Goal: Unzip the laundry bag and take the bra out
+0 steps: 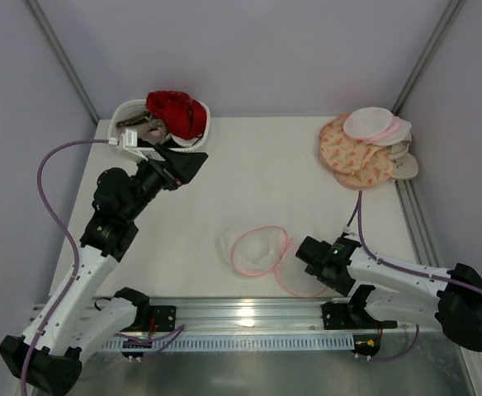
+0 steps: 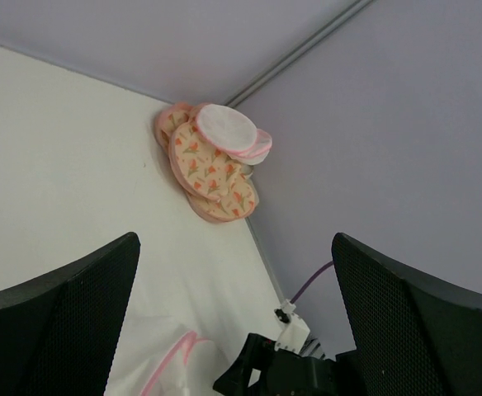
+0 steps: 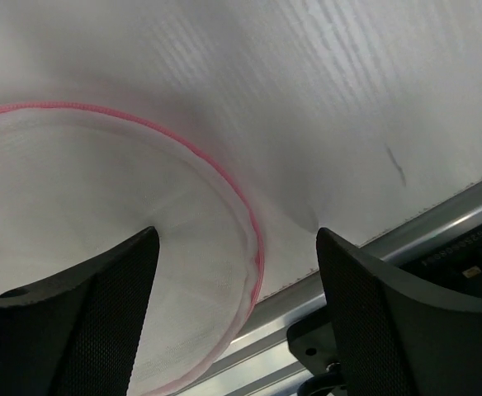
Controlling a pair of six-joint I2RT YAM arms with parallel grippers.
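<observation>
The laundry bag (image 1: 256,247) lies flat and open on the table's near middle, translucent white mesh with a pink zipper rim. It also shows in the right wrist view (image 3: 101,247) and at the bottom of the left wrist view (image 2: 168,363). A red bra (image 1: 177,113) lies in the white slotted basket (image 1: 134,109) at the back left. My left gripper (image 1: 193,163) is open and empty, just in front of the basket (image 2: 234,247). My right gripper (image 1: 305,256) is open and empty, astride the bag's rim (image 3: 237,247) on the right.
A pile of peach-patterned round pouches (image 1: 358,155) with a white mesh pouch (image 1: 371,124) on top sits at the back right corner; the pile also shows in the left wrist view (image 2: 212,175). A metal rail (image 1: 249,318) runs along the table's near edge.
</observation>
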